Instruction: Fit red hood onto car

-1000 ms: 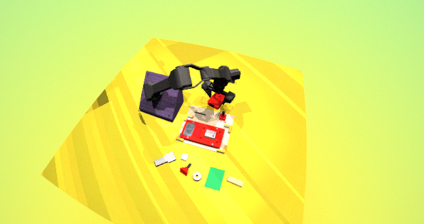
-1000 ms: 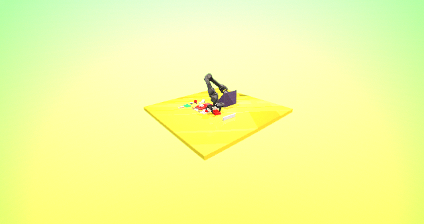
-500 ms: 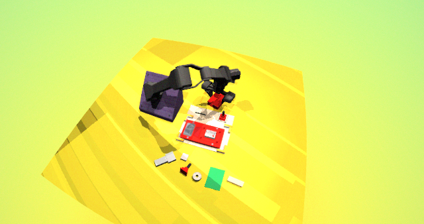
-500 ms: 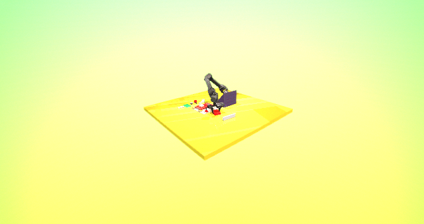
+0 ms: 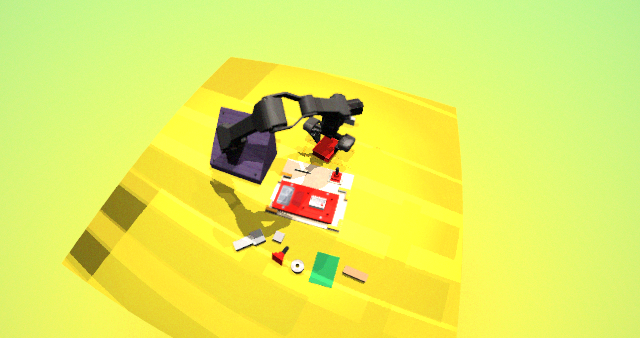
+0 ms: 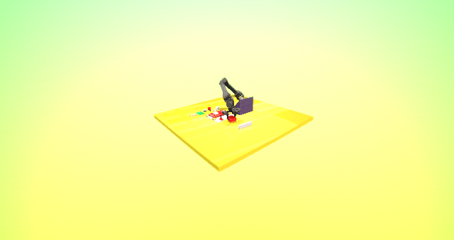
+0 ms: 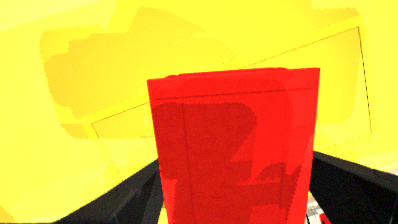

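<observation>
The red hood [image 5: 325,150] [image 6: 232,119] [image 7: 235,135] is between the black fingers, roof toward the wrist camera. My gripper [image 5: 330,141] [image 7: 236,165] is shut on it, one finger against each long side. The frames do not show clearly whether the hood touches the table. The red chassis [image 5: 306,212] [image 6: 214,115] sits in the white jig, in front of the hood in the top view. The pale engine block [image 5: 317,201] is on its deck. Small pegs around the block are hard to make out. The undersides of the hood's corner bosses are hidden.
A red piece with a black stem [image 5: 336,176] stands on the jig's side nearest the hood. Beyond the chassis lie pale blocks [image 5: 243,243], another red stemmed piece [image 5: 279,256], a white ring [image 5: 297,271], a green plate [image 5: 325,269] and a tan bar [image 5: 355,274]. A white rack [image 6: 245,126] stands near the hood.
</observation>
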You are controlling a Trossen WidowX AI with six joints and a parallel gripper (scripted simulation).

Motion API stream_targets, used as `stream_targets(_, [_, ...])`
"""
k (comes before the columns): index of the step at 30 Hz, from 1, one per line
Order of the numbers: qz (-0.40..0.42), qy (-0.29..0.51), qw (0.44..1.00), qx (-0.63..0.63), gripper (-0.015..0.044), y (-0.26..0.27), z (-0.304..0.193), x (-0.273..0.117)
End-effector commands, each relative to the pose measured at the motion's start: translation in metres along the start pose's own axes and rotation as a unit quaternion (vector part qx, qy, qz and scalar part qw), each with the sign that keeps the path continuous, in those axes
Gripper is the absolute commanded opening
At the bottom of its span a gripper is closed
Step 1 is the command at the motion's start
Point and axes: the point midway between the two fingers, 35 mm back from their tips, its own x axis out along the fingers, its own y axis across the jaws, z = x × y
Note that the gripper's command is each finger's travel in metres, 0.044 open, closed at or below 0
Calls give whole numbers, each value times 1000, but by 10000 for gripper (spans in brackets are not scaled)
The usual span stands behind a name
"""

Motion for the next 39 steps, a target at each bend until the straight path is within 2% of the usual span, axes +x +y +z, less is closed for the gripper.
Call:
stream_targets(1, [-3, -6, 1000, 5, 0, -2, 2, -15])
stream_targets(22, [-2, -7, 1000, 5, 0, -2, 2, -72])
stream_targets(39, [-3, -11, 999, 40, 0, -16, -14, -76])
